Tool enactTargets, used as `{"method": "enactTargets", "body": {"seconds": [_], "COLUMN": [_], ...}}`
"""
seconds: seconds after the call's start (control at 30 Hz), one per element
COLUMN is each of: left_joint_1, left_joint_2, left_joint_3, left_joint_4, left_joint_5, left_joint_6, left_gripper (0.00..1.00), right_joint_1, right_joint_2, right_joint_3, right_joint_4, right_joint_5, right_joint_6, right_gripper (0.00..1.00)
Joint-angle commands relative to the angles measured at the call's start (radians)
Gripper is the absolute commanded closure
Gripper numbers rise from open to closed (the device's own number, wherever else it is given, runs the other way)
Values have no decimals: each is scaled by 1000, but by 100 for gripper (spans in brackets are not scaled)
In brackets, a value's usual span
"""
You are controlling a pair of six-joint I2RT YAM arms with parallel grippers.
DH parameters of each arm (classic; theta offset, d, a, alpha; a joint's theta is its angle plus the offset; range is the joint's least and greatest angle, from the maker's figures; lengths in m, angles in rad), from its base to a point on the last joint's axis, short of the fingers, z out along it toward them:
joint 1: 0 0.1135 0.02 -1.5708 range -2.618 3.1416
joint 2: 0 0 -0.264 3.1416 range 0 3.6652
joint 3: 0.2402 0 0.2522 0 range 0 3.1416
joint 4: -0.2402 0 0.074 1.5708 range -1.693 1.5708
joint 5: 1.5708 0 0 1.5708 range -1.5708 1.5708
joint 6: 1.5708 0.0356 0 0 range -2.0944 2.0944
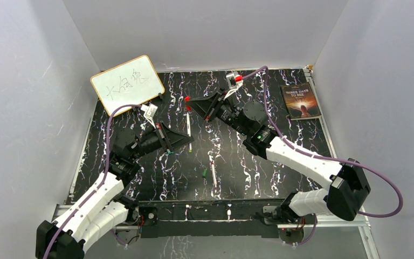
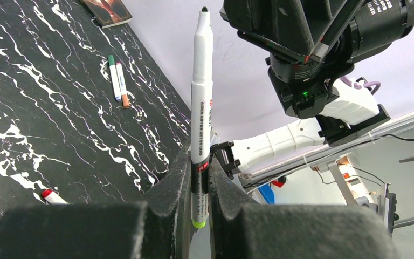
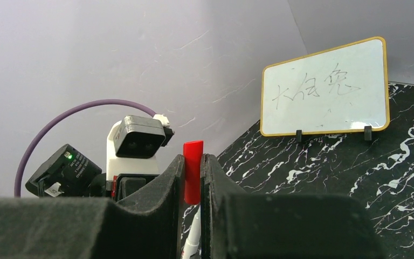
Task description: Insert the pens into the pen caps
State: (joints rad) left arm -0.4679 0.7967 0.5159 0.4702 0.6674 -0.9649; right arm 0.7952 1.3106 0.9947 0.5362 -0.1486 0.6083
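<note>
The left claw (image 2: 199,162) clamps a pen (image 2: 202,81); the right claw (image 3: 193,162) pinches a red cap (image 3: 193,148). Both sit well inside the black marbled tabletop (image 1: 237,178) edges, grey walls (image 1: 194,32) beyond.

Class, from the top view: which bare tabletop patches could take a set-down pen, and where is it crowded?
Bare: the right side, between the book and the right forearm; the near strip right of the loose pens. Crowded: the centre, where the left gripper holds a pen near the red cap in the right gripper.
</note>
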Motion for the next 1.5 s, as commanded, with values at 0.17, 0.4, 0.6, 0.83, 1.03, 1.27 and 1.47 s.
{"method": "enactTargets", "body": {"seconds": [0.17,0.4,0.6,0.83,1.03,1.27,1.47], "left_joint_1": [-2,-2,-2,-2,-2,-2,-2], "left_joint_2": [-37,-59,-65,-68,-74,-71,-72], "left_joint_3": [25,30,27,21,26,30,25], "left_joint_4": [-19,-48,-49,-37,-47,-61,-58], "left_joint_5": [23,2,-8,-19,-22,-25,-21], "left_joint_6": [30,52,58,58,65,78,75], "left_gripper": [100,100,100,100,100,100,100], "right_joint_1": [-7,-7,-7,-7,-7,-7,-7], "right_joint_2": [22,44,29,12,13,6,6], "right_joint_3": [31,21,7,-9,-22,-29,8], "right_joint_4": [87,113,117,111,117,130,120], "right_joint_5": [-9,-29,-20,-25,-40,-41,-36], "right_joint_6": [5,26,40,44,56,64,40], "right_gripper": [100,100,100,100,100,100,100]}}
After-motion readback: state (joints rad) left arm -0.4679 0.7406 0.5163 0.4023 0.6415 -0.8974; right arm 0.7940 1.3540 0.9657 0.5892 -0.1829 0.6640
